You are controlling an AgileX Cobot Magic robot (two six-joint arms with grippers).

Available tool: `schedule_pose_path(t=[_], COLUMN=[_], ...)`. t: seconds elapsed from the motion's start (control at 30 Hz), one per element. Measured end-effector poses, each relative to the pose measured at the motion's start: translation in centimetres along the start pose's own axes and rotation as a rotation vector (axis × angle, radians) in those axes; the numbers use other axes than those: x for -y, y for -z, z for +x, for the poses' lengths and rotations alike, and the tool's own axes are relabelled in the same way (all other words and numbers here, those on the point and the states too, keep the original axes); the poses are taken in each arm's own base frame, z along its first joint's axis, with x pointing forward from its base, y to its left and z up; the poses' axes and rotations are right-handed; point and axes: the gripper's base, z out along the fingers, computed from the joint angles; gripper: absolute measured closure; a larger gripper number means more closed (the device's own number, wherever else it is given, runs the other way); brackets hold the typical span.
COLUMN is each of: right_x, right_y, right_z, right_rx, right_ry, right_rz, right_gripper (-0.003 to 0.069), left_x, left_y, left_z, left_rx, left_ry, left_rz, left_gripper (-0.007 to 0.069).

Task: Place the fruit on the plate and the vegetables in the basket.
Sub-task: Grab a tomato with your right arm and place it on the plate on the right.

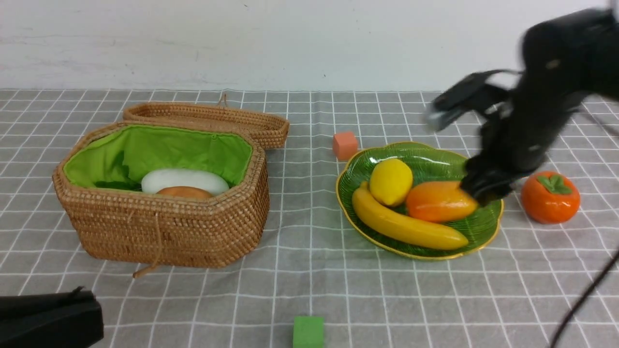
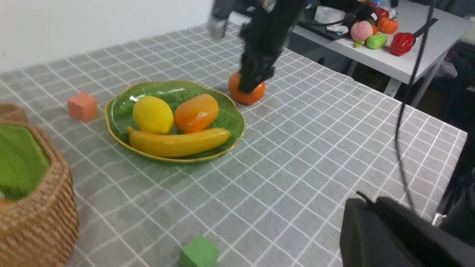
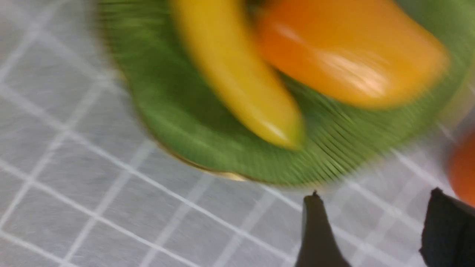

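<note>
Right pincer [image 1: 483, 189], jaws spread and empty, hangs over the plate [image 1: 435, 157] at its rim nearest the persimmon [image 1: 550, 197], probably the next pick. The persimmon sits on the surface [image 1: 309, 270] just beside the plate, the only fruit outside it. Lemon [image 1: 390, 181], banana [image 1: 406, 224] and mango [image 1: 440, 200] lie packed in the dish. Radish [image 1: 184, 180] and potato [image 1: 184, 192] rest in the basket [image 1: 169, 232], whose lid [image 1: 208, 118] is folded back for access. Left pincer [image 1: 82, 309], pressed together, is parked high, clear of the work.

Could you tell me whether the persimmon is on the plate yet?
Not yet: the persimmon sits on the cloth beside the plate.
</note>
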Motion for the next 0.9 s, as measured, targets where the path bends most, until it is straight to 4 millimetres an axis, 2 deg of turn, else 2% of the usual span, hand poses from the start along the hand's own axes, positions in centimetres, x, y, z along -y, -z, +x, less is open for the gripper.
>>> schedule_pose_path(t=[0.07,0.1,0.13,0.17,0.23,0.27,0.3,0.33,0.4,0.47,0.63,0.9], right_x=[3.0,5.4,5.7,8.0,10.8,11.9,12.1,13.6,14.5,16.0,17.9,19.1], right_y=[0.0,-0.5,-0.6,-1.3,-2.5,-3.2,-3.4,-4.8,-5.6,-7.9,-10.6,-10.4], right_z=[1.2,2.1,2.3,3.1,3.9,4.0,4.1,4.2,4.3,4.6,5.5,5.2], right_rx=[-0.012,-0.018,-0.019,-0.001,0.074,0.116,0.118,0.181,0.219,0.270,0.304,0.370], right_ry=[-0.171,-0.288,-0.307,-0.437,-0.615,-0.682,-0.694,-0.772,-0.809,-0.856,-0.901,-0.904], right_rz=[-0.012,-0.027,-0.032,-0.070,-0.148,-0.178,-0.187,-0.219,-0.238,-0.254,-0.212,-0.173], right_gripper=[0.0289,0.0287,0.0287,0.0277,0.0253,0.0238,0.0235,0.0202,0.0181,0.0118,0.0049,0.0048], left_x=[0.0,0.0,0.0,0.0,0.0,-0.1,-0.1,-0.1,-0.1,-0.1,-0.1,-0.1], left_y=[0.0,0.0,0.0,0.0,0.0,0.0,0.0,0.0,0.0,0.0,0.0,0.0], left_z=[-0.1,-0.2,-0.2,-0.3,-0.4,-0.4,-0.4,-0.5,-0.5,-0.5,-0.5,-0.5], left_rx=[0.008,0.020,0.021,0.029,0.040,0.043,0.045,0.052,0.054,0.056,0.057,0.057], left_ry=[-0.015,-0.020,-0.020,-0.023,-0.024,-0.024,-0.024,-0.024,-0.024,-0.025,-0.026,-0.026], left_rz=[-0.001,-0.003,-0.003,-0.004,-0.006,-0.006,-0.006,-0.007,-0.008,-0.008,-0.009,-0.009], left_gripper=[0.0599,0.0599,0.0599,0.0599,0.0599,0.0599,0.0599,0.0599,0.0599,0.0599,0.0599,0.0599])
